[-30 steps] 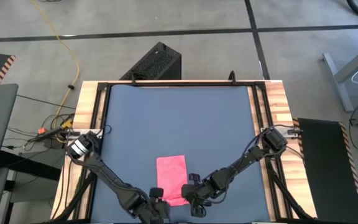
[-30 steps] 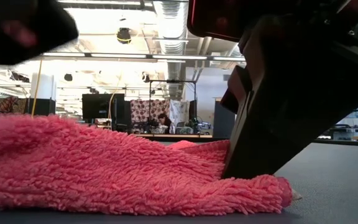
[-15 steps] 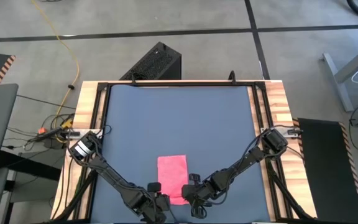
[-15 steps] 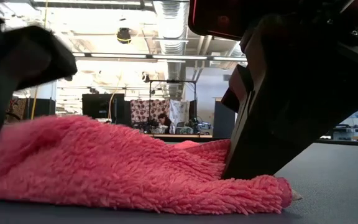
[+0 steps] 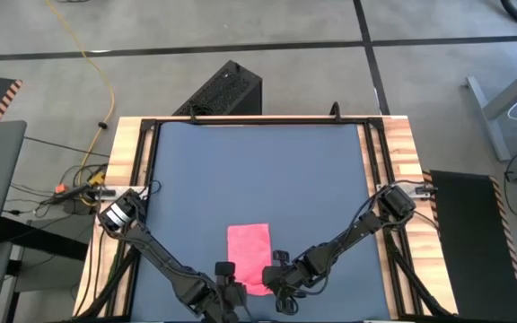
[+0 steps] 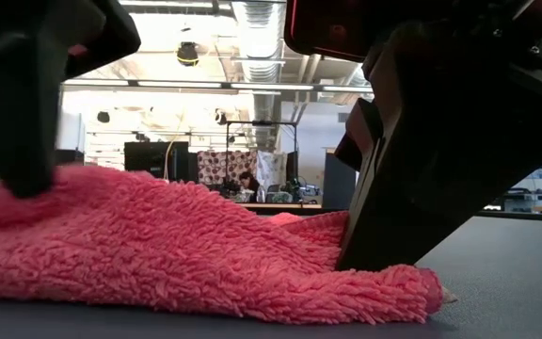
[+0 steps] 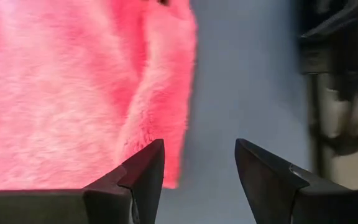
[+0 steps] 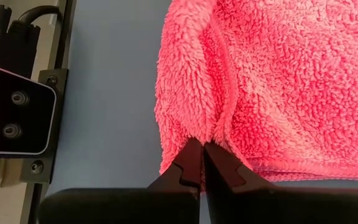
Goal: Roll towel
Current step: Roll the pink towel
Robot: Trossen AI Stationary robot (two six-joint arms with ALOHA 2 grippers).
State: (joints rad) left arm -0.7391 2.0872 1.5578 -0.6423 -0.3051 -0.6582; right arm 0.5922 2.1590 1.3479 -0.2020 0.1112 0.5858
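The pink towel (image 5: 248, 254) lies on the dark grey mat (image 5: 258, 170) near the table's near edge, mostly flat, with a raised pucker by its near right corner. My right gripper (image 8: 202, 152) is shut on that pucker; in the low view it is the big dark shape (image 6: 384, 245) at the towel's right end. My left gripper (image 7: 197, 152) stands open at the towel's near left corner, one finger over the towel's edge and the other over bare mat. My left gripper slants down from the near left side. The tip of one open finger (image 6: 26, 141) sits on the pile of the towel's near left part (image 6: 12, 202), which lies on the mat. The other finger (image 7: 260, 174) touches nothing. My right gripper pinches a raised fold of the towel (image 8: 217, 127) between its two fingers, close to the near right corner and just inside the hem. The fingers slant down from the table's right. The corner (image 6: 422, 292) rests on the mat.
A wooden frame with black rails (image 5: 380, 170) borders the mat on all sides. A black block with screws (image 8: 11, 106) sits by the frame close to the towel's corner. The mat's far half is bare.
My left gripper has tipped and shifted a little at the same height by the towel's near left corner, with the fingers open throughout. My right gripper and the towel's right end have kept still.
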